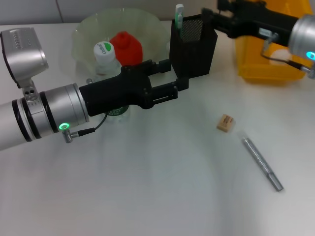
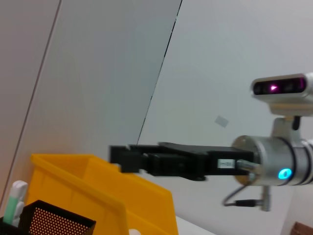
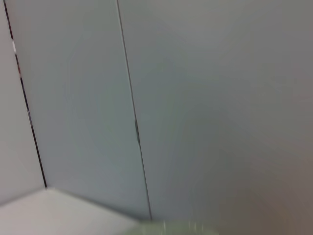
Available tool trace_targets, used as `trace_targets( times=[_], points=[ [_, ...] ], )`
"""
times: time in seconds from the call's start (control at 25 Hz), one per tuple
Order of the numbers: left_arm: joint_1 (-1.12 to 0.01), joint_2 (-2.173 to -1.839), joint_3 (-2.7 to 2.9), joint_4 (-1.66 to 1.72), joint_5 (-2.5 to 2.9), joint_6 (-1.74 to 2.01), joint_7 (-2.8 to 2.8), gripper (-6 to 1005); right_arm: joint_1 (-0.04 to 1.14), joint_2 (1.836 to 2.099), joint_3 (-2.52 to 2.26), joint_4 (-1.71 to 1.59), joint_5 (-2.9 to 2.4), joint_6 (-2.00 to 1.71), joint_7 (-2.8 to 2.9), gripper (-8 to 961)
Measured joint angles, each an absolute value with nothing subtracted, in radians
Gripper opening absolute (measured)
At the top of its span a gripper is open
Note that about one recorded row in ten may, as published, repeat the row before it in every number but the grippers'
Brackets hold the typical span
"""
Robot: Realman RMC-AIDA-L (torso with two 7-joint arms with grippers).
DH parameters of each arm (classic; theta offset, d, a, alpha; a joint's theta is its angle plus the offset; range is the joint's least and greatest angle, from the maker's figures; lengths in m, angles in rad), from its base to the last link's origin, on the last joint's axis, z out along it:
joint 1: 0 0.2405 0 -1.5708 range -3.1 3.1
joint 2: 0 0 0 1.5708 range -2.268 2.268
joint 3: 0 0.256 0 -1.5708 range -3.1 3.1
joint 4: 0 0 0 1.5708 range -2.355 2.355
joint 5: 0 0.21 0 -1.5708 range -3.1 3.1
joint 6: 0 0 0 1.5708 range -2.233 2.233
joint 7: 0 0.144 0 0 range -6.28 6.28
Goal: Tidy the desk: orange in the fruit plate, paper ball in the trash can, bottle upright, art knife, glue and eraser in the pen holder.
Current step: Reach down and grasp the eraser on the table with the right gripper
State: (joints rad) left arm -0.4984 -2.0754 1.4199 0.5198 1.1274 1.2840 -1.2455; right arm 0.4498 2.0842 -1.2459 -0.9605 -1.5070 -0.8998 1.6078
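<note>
A white worktop (image 1: 147, 187) carries an eraser (image 1: 226, 123) and an art knife (image 1: 262, 163) lying apart near the right side, which only the head view shows, while the right wrist view gives grey wall panels, some worktop and the plate's rim. The left gripper (image 1: 177, 76), fingers parted and empty, hovers beside the black mesh pen holder (image 1: 193, 46) holding a glue stick (image 1: 179, 15); the bottle (image 1: 106, 59) stands upright before the fruit plate (image 1: 88, 29), which holds an orange-red fruit (image 1: 127, 46). The left wrist view shows the right gripper (image 2: 120, 157) over the yellow bin (image 2: 98, 191); whether its fingers are open I cannot tell.

Both arms: silver ribbed cylindrical wrists with lit indicator rings (left green, right blue), thin black cables, matte black left claw (image 1: 173, 74) and right claw (image 1: 210, 14) housings, silver wrist-camera block.
</note>
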Motion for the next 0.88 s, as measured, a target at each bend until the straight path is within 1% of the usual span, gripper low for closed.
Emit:
trace_targets(
  times=[0.12, 0.24, 0.36, 0.56, 0.76, 0.88],
  points=[
    [-0.499, -2.076, 1.42, 0.52, 1.127, 1.283, -1.246, 712, 0.401, 2.086, -1.238, -1.115, -1.703, -0.956, 1.849, 523],
    [-0.499, -2.076, 1.421, 0.52, 1.127, 1.28, -1.246, 712, 0.395, 2.085, -1.218, -1.224, -1.918, -1.058, 2.1, 524],
    [-0.5, -2.077, 1.422, 0.52, 1.127, 1.277, -1.246, 712, 0.427, 2.082, -1.197, -1.293, -2.105, -1.18, 2.296, 525],
    [-0.501, -2.079, 1.422, 0.52, 1.127, 1.276, -1.245, 712, 0.509, 2.08, -1.205, -1.321, -2.362, -1.362, 2.465, 526],
    [-0.5, -2.079, 1.422, 0.52, 1.127, 1.278, -1.244, 712, 0.546, 2.079, -1.26, -1.314, -2.434, -1.398, 2.493, 528],
    [-0.499, -2.079, 1.422, 0.52, 1.127, 1.28, -1.244, 712, 0.57, 2.078, -1.281, -1.3, -2.462, -1.419, 2.483, 614]
  ],
)
